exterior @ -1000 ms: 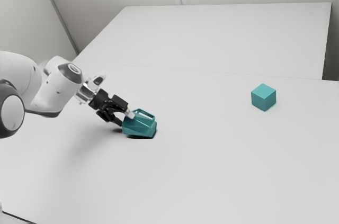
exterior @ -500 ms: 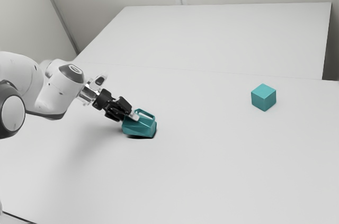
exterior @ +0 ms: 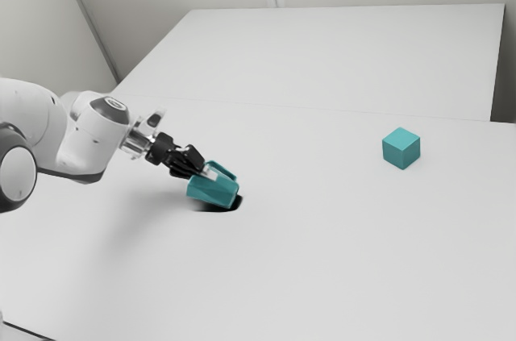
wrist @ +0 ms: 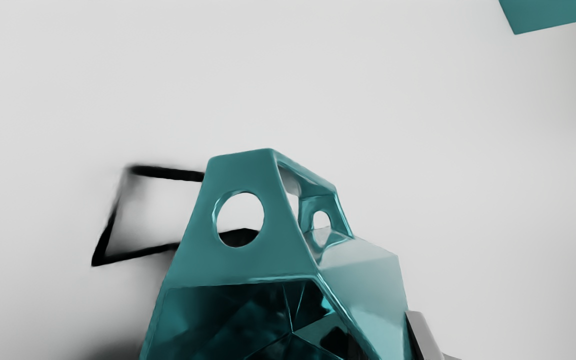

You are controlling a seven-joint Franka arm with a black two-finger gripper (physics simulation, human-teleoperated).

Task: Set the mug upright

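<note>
Aslant, the arm (exterior: 95, 138) reaching down from the exterior view's left, jaws (exterior: 211, 173) clamped on the tilted teal mug (exterior: 211, 191).

The mug (exterior: 211, 190) and the cube (exterior: 401, 148) are teal, the table (exterior: 322, 260) plain pale grey.

mug (exterior: 212, 190): tilted more, apparently raised | its shadow (exterior: 235, 205): more exposed beneath

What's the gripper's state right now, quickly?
Gripper: closed, holding the mug, which is tilted, not yet upright.
</note>
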